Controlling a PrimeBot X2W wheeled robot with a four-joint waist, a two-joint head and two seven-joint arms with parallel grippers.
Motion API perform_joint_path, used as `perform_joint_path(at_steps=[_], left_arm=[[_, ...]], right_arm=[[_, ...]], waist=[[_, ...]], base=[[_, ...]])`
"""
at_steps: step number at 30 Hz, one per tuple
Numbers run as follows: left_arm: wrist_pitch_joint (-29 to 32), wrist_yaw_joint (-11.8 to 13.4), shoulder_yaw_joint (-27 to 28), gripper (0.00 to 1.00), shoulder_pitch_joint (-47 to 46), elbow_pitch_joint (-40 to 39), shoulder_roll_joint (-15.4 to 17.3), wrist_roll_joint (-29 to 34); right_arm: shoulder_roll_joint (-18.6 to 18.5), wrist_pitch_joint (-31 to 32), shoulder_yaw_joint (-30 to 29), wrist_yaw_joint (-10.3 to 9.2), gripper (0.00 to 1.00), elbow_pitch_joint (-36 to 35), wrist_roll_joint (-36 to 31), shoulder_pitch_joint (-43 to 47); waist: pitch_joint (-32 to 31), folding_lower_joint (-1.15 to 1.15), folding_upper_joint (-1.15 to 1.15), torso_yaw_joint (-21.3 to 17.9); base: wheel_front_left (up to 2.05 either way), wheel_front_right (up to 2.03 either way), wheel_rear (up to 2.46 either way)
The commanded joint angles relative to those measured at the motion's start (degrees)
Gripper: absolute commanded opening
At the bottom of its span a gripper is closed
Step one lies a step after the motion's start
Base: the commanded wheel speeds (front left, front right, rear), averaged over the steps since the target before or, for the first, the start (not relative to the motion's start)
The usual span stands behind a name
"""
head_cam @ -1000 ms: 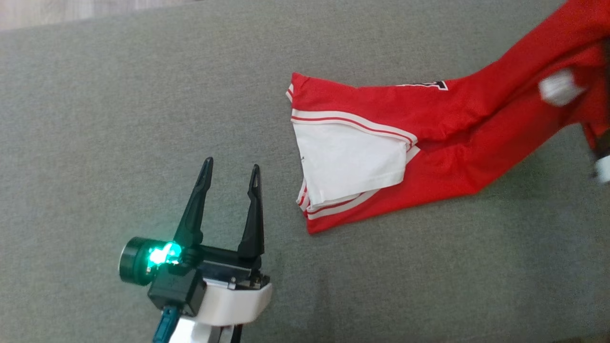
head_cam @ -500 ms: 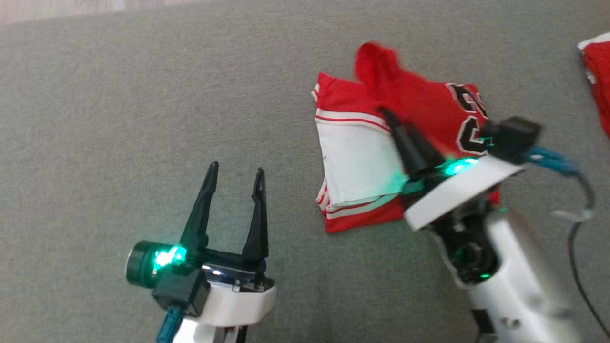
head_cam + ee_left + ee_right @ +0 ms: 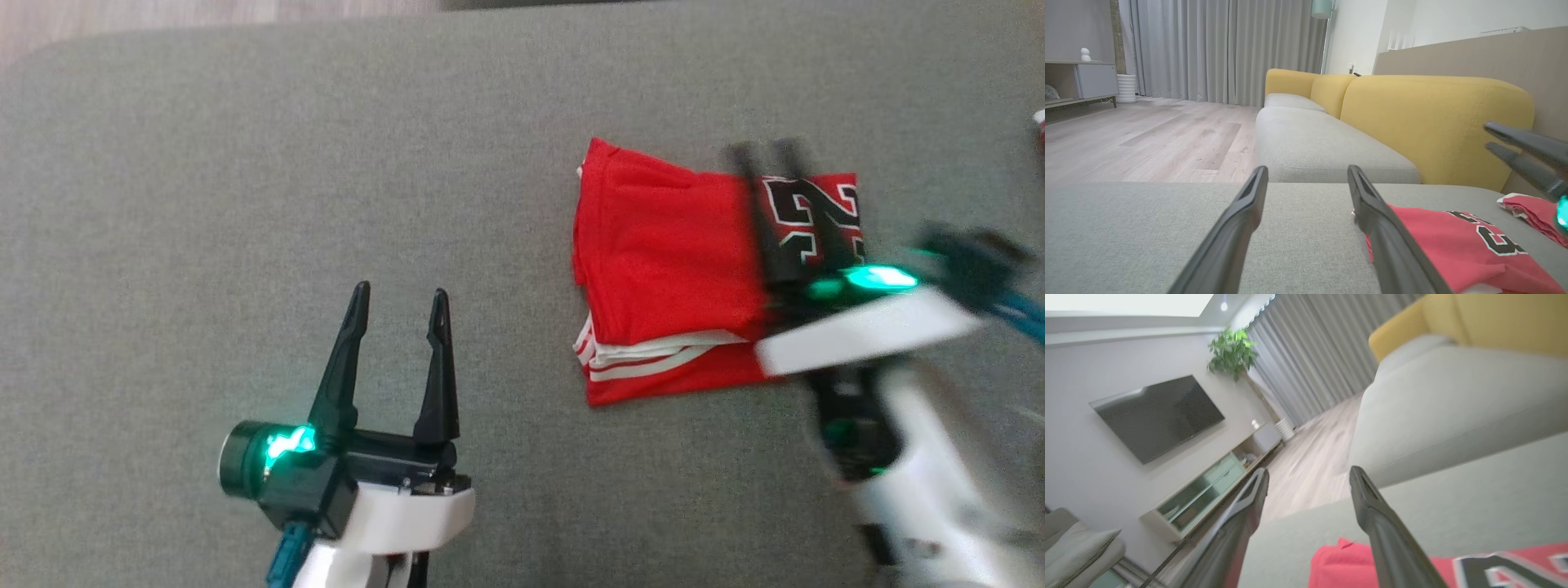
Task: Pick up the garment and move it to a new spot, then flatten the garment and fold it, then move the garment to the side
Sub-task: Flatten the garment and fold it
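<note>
A red basketball jersey [image 3: 669, 261] lies folded on the grey seat cushion [image 3: 245, 163], right of centre in the head view, with its white striped trim [image 3: 653, 355] along the near edge. Black numerals [image 3: 851, 204] edged in white mark its right-hand part. One reads as a 2; the other is crossed by fingers and blur. The right gripper [image 3: 766, 151] hangs over those numerals, fingers spread with nothing between them, and the left wrist view shows it raised clear of the cloth. The left gripper [image 3: 400, 290], likewise apart and empty, hovers over bare cushion well left of the jersey.
</note>
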Motion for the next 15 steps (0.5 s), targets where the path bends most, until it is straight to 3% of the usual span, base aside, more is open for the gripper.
perform_joint_path(at_steps=[1,4,7,15], left_arm=[[-0.3,0.8,2.0,1.00,0.0,-1.4,-0.4,-1.0],[-0.3,1.1,2.4,1.00,0.6,-0.6,-0.4,-1.6],[-0.3,1.2,3.1,1.00,1.8,1.1,-0.4,-1.3],[-0.3,0.4,6.6,1.00,7.4,4.9,-0.4,-1.2]], right_arm=[[-2.3,-3.4,-2.1,-0.04,1.00,-2.6,-0.1,3.5],[-4.6,-5.6,-5.0,-0.04,1.00,-2.5,-1.4,6.0],[-6.5,-7.0,-8.2,-0.04,1.00,-1.7,-6.8,9.9],[-3.8,-7.2,-11.0,-0.04,1.00,-1.2,-23.3,19.8]], waist=[[-2.4,0.00,0.00,-0.1],[-4.3,0.00,0.00,-0.6],[-7.1,0.00,0.00,-1.3],[-14.9,0.00,0.00,-2.8]], base=[[0.00,0.00,0.00],[0.00,0.00,0.00],[0.00,0.00,0.00],[0.00,0.00,0.00]])
